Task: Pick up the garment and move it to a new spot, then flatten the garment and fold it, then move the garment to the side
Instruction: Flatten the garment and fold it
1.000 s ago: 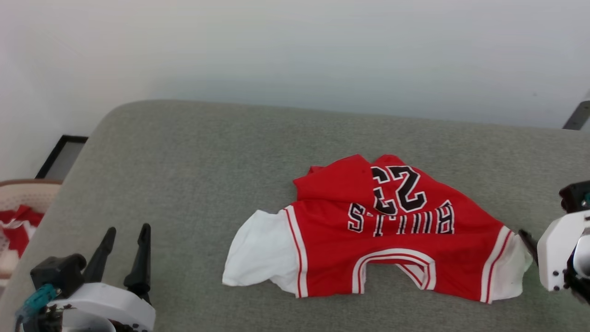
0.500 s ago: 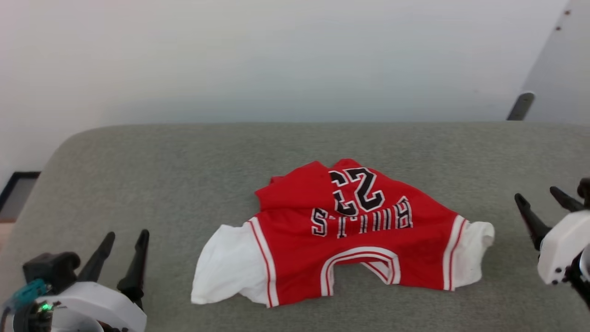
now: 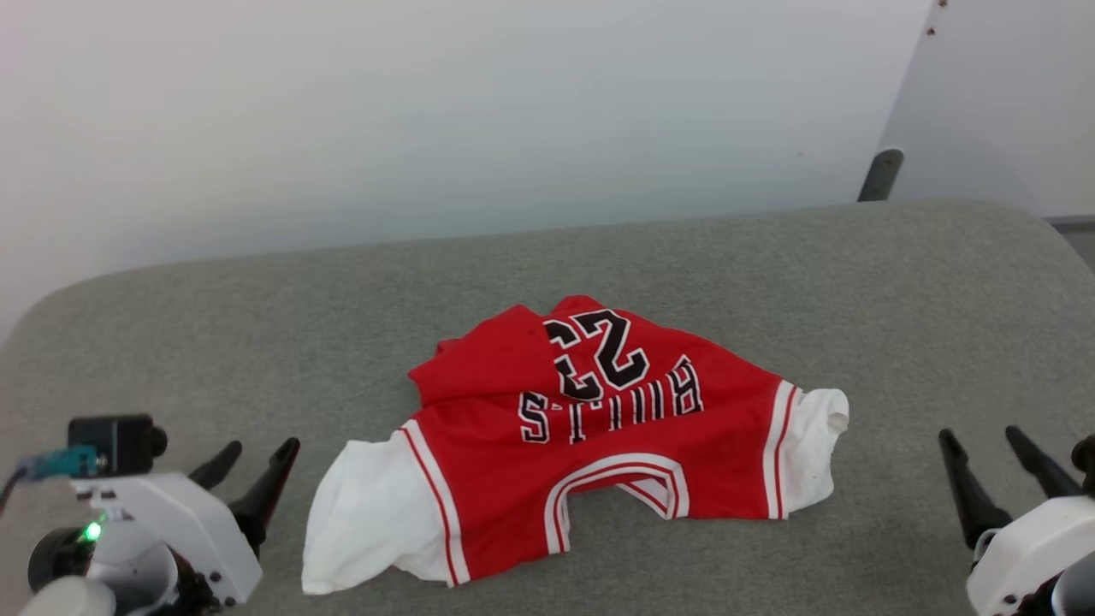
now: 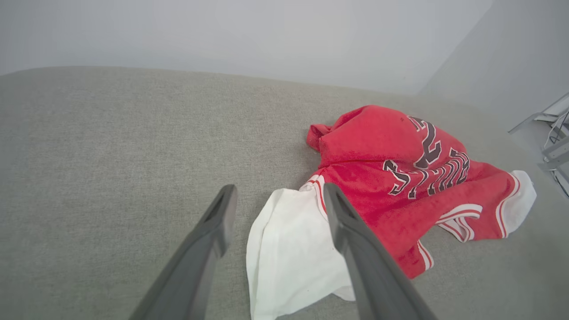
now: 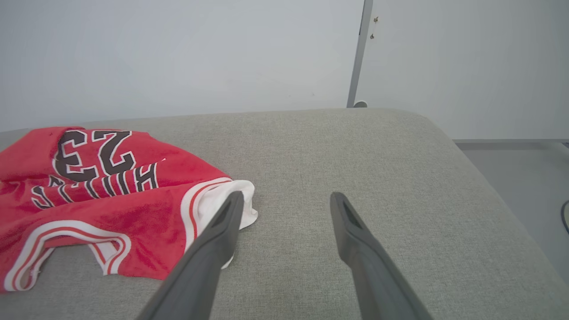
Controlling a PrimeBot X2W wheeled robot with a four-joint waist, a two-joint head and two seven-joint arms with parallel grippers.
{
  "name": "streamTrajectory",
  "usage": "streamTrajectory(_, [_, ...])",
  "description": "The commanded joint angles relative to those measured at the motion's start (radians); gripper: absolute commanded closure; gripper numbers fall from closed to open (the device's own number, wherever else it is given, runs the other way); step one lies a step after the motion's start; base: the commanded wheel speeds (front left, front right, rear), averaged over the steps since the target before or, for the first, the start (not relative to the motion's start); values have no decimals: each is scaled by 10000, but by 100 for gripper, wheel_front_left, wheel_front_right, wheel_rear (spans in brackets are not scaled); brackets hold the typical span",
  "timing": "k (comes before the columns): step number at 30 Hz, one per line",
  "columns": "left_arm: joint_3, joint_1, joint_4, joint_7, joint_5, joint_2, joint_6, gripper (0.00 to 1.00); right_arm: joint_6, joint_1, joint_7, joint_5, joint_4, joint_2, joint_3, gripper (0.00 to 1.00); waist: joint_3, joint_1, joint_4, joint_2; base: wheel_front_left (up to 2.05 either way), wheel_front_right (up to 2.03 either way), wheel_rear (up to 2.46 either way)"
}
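Here, at the lower left of the head view, my left claw (image 3: pixel 257 452) is released, fingers spread and grasping nothing, near a white sleeve (image 3: pixel 368 513). At centre, the garment (image 3: pixel 599 436), a red jersey, lies crumpled on the grey bench (image 3: pixel 257 325). Its collar faces the bottom edge, its "23" and lettering read upside down, and a red fold covers part of the number. To the right is a second white sleeve (image 3: pixel 817 445), bunched. At the lower right, my right claw (image 3: pixel 979 441) is likewise released and empty, apart from the cloth.
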Motion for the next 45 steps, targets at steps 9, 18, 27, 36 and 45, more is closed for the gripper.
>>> streamTrajectory(9, [-444, -909, 572, 2158, -1025, -124, 111, 0, -6, 324, 120, -155, -480, 547, -92, 0, 361, 0, -389, -1, 0, 0, 0])
streamTrajectory(18, [-1160, -1664, 1972, 4591, -1570, -231, 790, 0, -6, -111, 53, -94, -356, 534, -21, 0, 784, 0, -546, -1, 0, 0, 0])
streamTrajectory(27, [-1682, -2375, 3739, 5606, -1437, -373, 942, 0, -6, -299, 129, -160, -365, 547, 77, 0, 1024, 0, -653, -1, 0, 0, 0])
streamTrajectory(36, [-1711, -2558, 5224, 5781, -1835, -906, 542, 100, -6, -419, 230, -98, -375, 540, -31, 0, 1212, 0, -653, -1, 0, 0, 0])
streamTrajectory(45, [-1497, -3097, 5852, 5286, -1889, -1079, -47, 100, -6, -516, 665, 107, -351, 432, 223, 0, 1358, 0, -525, -1, 0, 0, 0])
